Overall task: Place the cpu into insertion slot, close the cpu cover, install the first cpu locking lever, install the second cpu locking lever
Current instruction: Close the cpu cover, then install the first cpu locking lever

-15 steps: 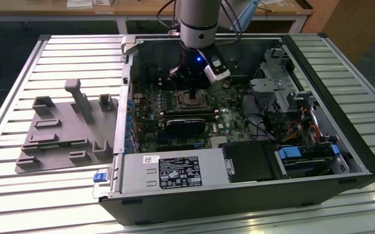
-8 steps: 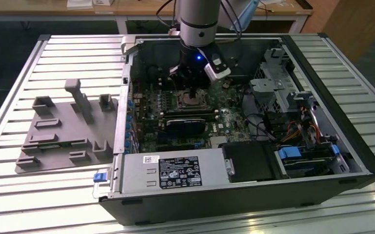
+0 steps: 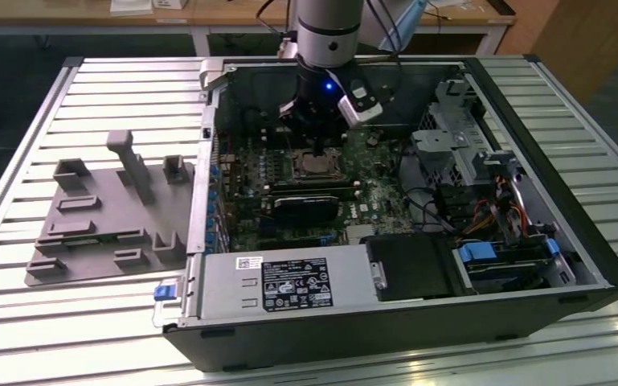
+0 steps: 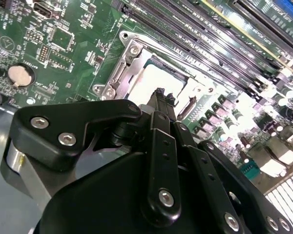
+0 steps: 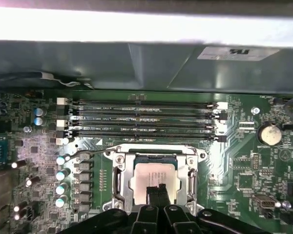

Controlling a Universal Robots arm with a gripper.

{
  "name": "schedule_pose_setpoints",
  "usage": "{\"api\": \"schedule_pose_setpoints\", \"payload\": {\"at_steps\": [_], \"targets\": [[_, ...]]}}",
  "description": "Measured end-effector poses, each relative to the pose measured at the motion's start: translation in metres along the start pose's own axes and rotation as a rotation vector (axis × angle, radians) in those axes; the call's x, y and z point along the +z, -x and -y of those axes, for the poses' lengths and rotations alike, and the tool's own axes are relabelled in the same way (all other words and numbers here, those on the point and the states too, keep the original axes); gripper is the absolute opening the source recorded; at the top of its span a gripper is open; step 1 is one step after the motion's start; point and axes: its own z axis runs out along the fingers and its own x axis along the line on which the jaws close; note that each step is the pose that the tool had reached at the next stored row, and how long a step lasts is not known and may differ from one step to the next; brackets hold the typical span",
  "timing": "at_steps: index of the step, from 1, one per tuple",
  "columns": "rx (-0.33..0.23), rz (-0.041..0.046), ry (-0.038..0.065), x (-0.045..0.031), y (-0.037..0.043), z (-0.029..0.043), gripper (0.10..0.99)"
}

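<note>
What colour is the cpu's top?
Silver-grey; the cpu shows best in the first wrist view.

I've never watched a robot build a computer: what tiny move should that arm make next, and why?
Probably slide the shut gripper sideways off the cpu toward the thin lever beside it. The cpu already sits with the cpu cover lying flat around it, so the work there looks done. Whether that lever is latched, I cannot tell.

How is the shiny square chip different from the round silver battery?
The flat silver-grey cpu is square; the silver coin battery is round. The cpu looks bigger than the battery. A silvery metal frame rings the cpu; a dark holder rings the battery. Both are shiny and lie flat.
</note>
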Motion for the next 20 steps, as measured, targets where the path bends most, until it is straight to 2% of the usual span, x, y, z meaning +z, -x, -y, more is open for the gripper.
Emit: {"api": "schedule_pose_setpoints", "payload": {"at_steps": [8, 20], "targets": [[0.0, 0.0026, 0.0, -0.0172, 0.0001, -0.0001, 0.102], [0.0, 0.0027, 0.0, -0.0192, 0.0002, -0.0001, 0.102]]}}
